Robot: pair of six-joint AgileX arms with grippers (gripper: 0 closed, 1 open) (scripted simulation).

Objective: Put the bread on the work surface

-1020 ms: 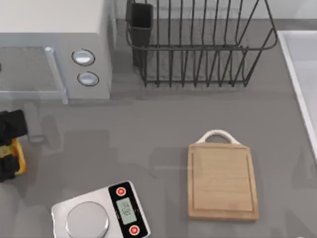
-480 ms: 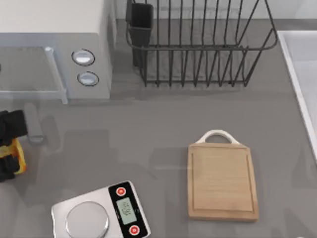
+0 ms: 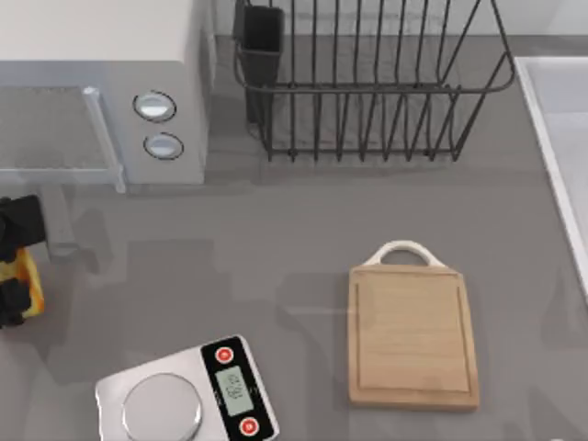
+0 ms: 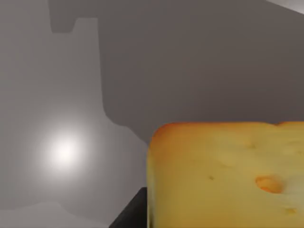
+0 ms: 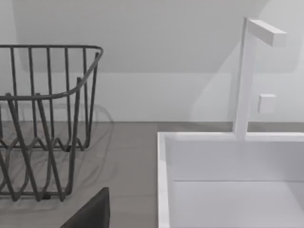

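Seemingly my left jaws (image 3: 13, 266), half cut off at the desk's left edge, clamp the bread (image 3: 26, 283).

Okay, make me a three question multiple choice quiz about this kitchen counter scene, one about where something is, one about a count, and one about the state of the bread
1. Where is the digital scale relative to the cutting board in the top view?
A. To its left
B. To its right
C. On top of it

2. How many round knobs does the microwave show on its front panel?
A. One
B. Two
C. Four

3. What is the state of the bread?
A. Lying on the cutting board
B. Sitting on the scale
C. Between the fingers of the left gripper at the table's left edge

Answers:
1. A, the scale sits at the lower left and the board further right.
2. B, two knobs are stacked one above the other.
3. C, dark fingers flank the bread, and the board is bare.
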